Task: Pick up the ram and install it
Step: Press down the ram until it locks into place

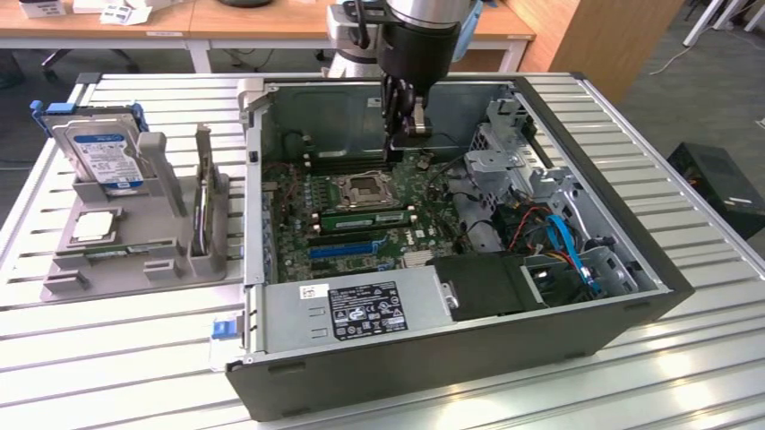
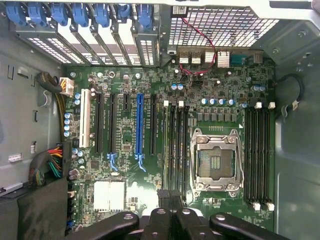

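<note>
Above the motherboard (image 2: 150, 145), closed fingers (image 2: 170, 200); label text unreadable.

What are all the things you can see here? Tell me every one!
table: one, silver slats, under everything
computer case: one, black and grey, open on the table
motherboard: one, green, inside the case
CPU socket: one, silver, mid-board
long slot: one, blue, on the motherboard
ram: two, green, one apparently standing in a slot beside the socket, one in the holder
holder: one, grey, exterior view's left
hard drive: one, blue-labelled, upright in the holder
CPU chip: one, silver, in the holder
gripper: one, black, shut, inside the case
</note>
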Action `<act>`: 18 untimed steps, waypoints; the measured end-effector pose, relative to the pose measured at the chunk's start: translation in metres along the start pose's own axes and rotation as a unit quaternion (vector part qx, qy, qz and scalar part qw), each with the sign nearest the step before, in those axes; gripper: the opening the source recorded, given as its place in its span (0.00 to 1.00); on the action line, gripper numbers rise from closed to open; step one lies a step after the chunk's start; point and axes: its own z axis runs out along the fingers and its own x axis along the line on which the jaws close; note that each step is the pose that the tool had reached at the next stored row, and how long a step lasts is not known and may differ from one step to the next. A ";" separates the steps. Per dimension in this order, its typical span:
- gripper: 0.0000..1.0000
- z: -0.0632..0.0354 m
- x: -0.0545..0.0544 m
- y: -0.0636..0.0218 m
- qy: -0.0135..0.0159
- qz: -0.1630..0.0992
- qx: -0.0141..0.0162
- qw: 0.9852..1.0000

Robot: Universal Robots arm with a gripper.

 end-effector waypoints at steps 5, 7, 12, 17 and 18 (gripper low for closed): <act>0.11 -0.0001 0.000 -0.0035 0.000 0.000 0.000 1.000; 0.11 -0.0001 0.000 -0.0036 0.000 0.000 0.000 1.000; 0.11 -0.0001 0.000 -0.0036 0.000 0.000 0.000 1.000; 0.11 -0.0001 0.000 -0.0039 0.000 0.000 0.000 1.000; 0.11 -0.0002 0.000 -0.0048 0.000 0.000 0.000 1.000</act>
